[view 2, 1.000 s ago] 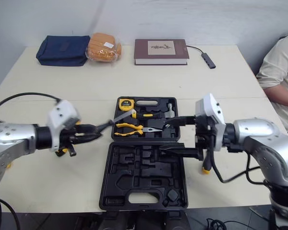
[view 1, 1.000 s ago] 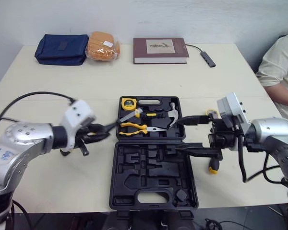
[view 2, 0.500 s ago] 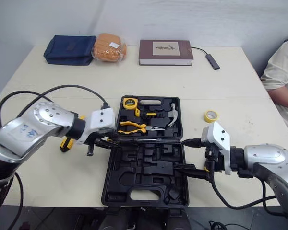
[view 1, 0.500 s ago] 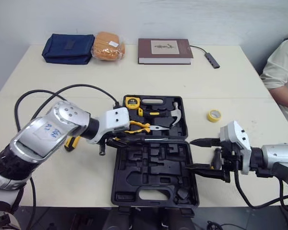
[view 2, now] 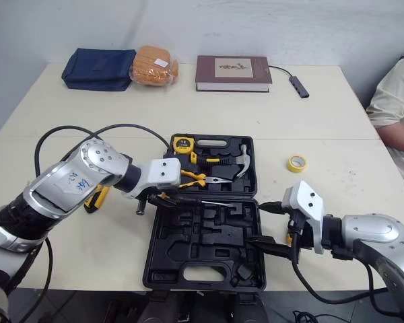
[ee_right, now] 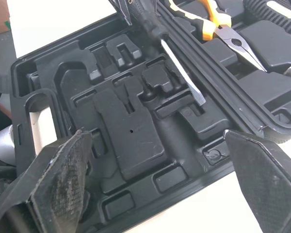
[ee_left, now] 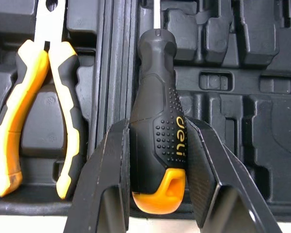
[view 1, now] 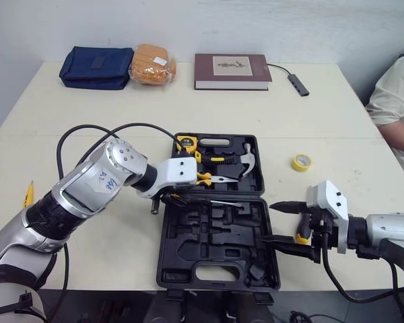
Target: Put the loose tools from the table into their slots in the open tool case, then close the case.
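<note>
In the middle of the frame, the left gripper (view 1: 170,197) is clamping the screwdriver (ee_left: 155,97) by its handle, over the hinge ridge of the case (view 2: 188,269). At lower right, the right gripper (view 1: 266,223) is hanging with its fingers apart. Letting go here risks the screwdriver resting crooked outside its slot and blocking closure.
</note>
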